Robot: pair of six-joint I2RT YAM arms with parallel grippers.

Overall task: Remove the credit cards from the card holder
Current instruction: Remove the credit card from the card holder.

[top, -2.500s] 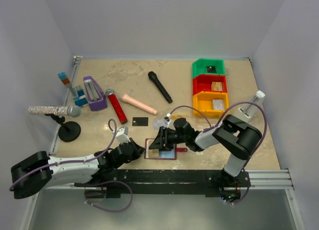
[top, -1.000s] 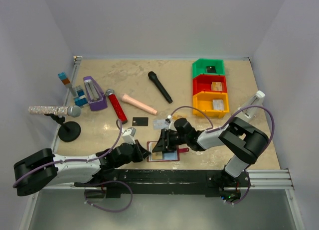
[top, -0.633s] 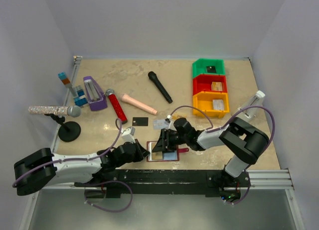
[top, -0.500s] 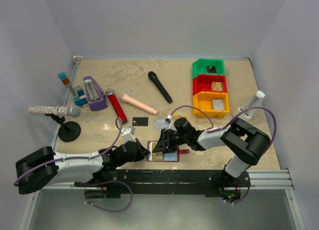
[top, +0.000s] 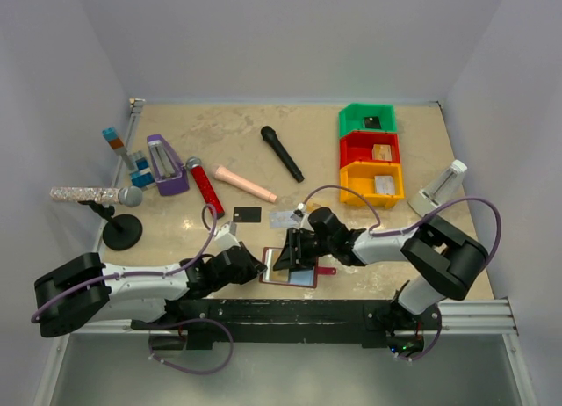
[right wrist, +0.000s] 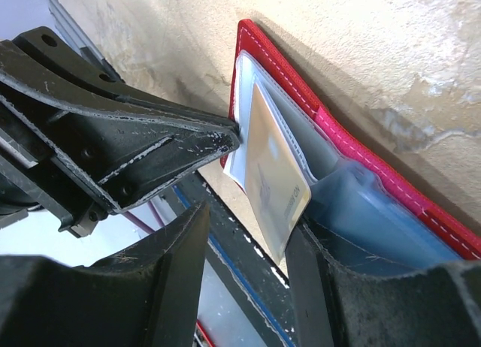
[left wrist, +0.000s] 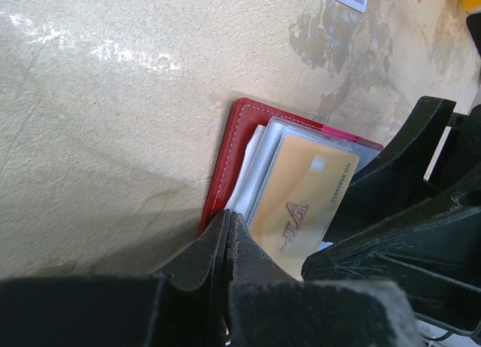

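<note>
Currently closed left hand (left wrist: 227, 225) touches card holder (left wrist: 234, 140) edge; right hand (right wrist: 248, 230) opposite.

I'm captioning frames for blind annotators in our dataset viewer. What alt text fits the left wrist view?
The shut left gripper touches its tips to the edge of an open red card holder on a beige table. A tan-gold card sits in a clear sleeve, with the right gripper's black fingers over the holder's right side.

card holder (left wrist: 239, 137): dark red, pale stitching | sleeves (right wrist: 361, 212): shiny pale grey-blue | sleeved card (left wrist: 301, 204): tan-gold, darker lettering | loose card (top: 248, 214): black | table (left wrist: 105, 99): mottled beige | bins (top: 353, 149): green, red, yellow
</note>
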